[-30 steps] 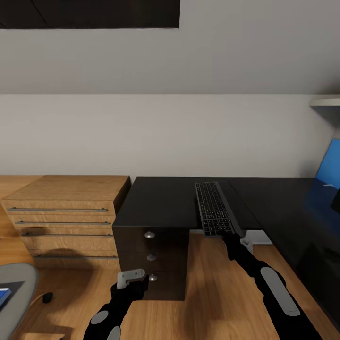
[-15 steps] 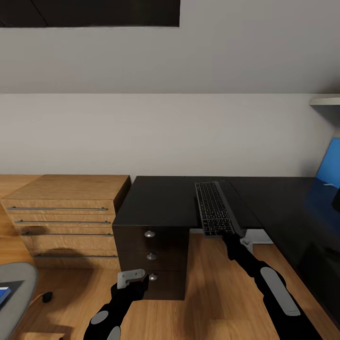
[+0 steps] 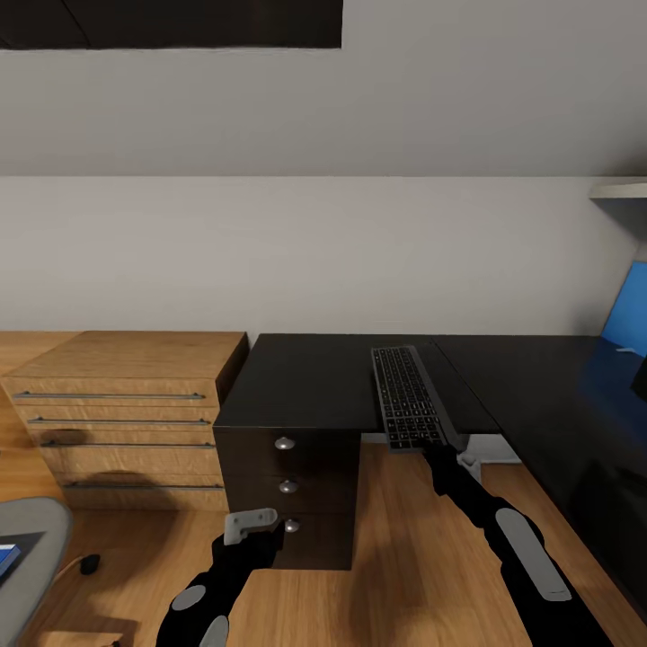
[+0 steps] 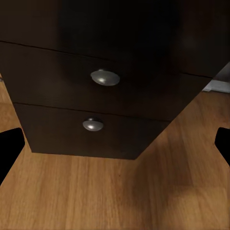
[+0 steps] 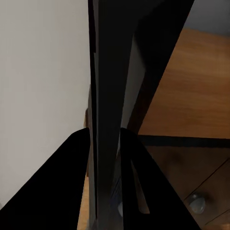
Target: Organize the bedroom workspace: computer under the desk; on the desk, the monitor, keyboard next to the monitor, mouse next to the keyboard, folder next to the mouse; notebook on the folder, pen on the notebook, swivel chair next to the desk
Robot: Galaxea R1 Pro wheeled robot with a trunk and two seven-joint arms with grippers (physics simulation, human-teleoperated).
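Note:
The keyboard [image 3: 408,394], slim with black keys in a grey frame, lies lengthwise over the black desk [image 3: 305,377]. Its near end sticks out past the desk's front edge. My right gripper [image 3: 438,452] is shut on that near end. In the right wrist view the keyboard [image 5: 108,91] runs edge-on between the two black fingers [image 5: 72,187]. My left gripper [image 3: 252,524] hangs open and empty in front of the desk's drawer unit [image 3: 288,490], level with the lowest knob. Its fingertips [image 4: 9,148] stand wide apart in the left wrist view. The swivel chair's grey seat [image 3: 31,548] shows at lower left, with a blue folder corner [image 3: 5,557] on it.
A light-wood drawer chest [image 3: 126,404] stands against the desk's left side. The desk's right wing [image 3: 557,404] runs toward me along the right, with a blue wall panel [image 3: 629,314] behind it. Bare wood floor [image 3: 395,557] lies between the drawer unit and that wing. A small dark round thing [image 3: 89,565] sits on the floor by the chair.
The picture has shifted very slightly, with the chair seat a little higher in it. The right gripper still holds the keyboard in the same place, and the left gripper stays open.

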